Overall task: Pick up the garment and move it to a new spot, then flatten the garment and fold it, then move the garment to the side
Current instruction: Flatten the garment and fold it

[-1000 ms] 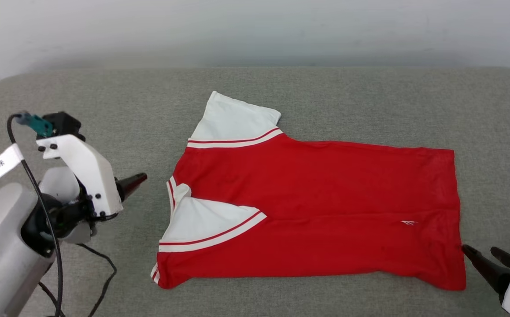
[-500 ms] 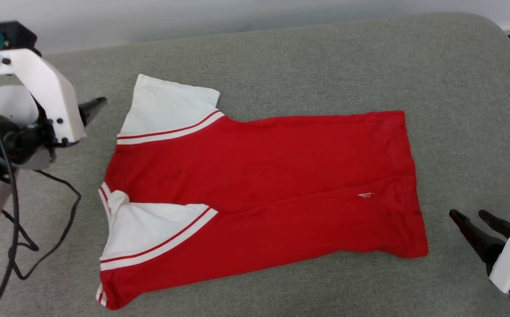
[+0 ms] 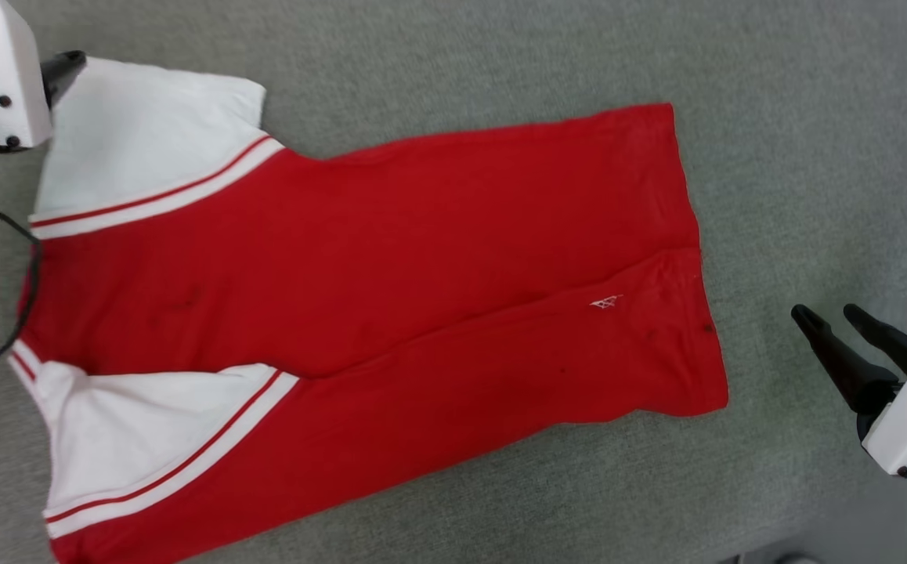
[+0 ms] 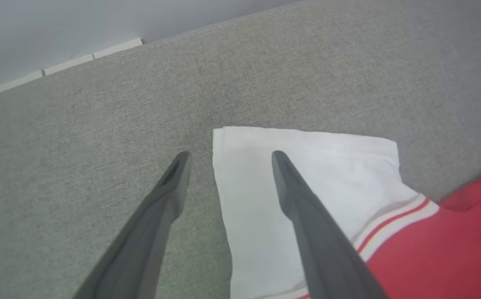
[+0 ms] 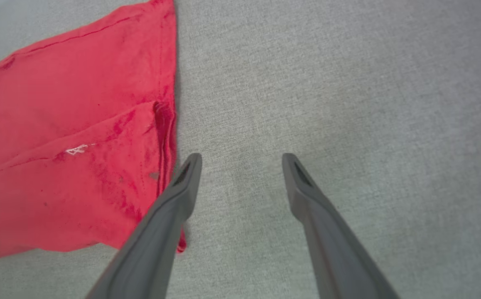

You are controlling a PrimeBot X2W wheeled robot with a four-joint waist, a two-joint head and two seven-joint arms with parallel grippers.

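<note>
- Beside the shirt's [image 3: 359, 298] far white sleeve [image 3: 148, 117], the left gripper [image 4: 229, 158] hangs with jaws spread and empty. One finger is over the sleeve and the other is over the grey cushion [image 3: 775, 117] under the shirt.
- The right gripper [image 3: 828, 312] is just off the shirt's hem [image 3: 692, 258]. Its jaws are wide and hold nothing.
- Step is likely mid-fold. The shirt's near long side looks already turned in, and the far side is not yet.
- The next move probably calls for pinching the far sleeve edge and the far hem corner together, then carrying both across. The grip needs to be low and take only the top layers. Uneven lift would skew the fold.
- The shirt lies flat on the cushion, collar end by the left gripper.
- It has a red body and white sleeves with red-and-white trim.
- The near sleeve [image 3: 148, 431] lies folded over the red.
- No print is showing, only a small white mark [image 3: 605, 301] near the hem.
- Wrinkles are few.
</note>
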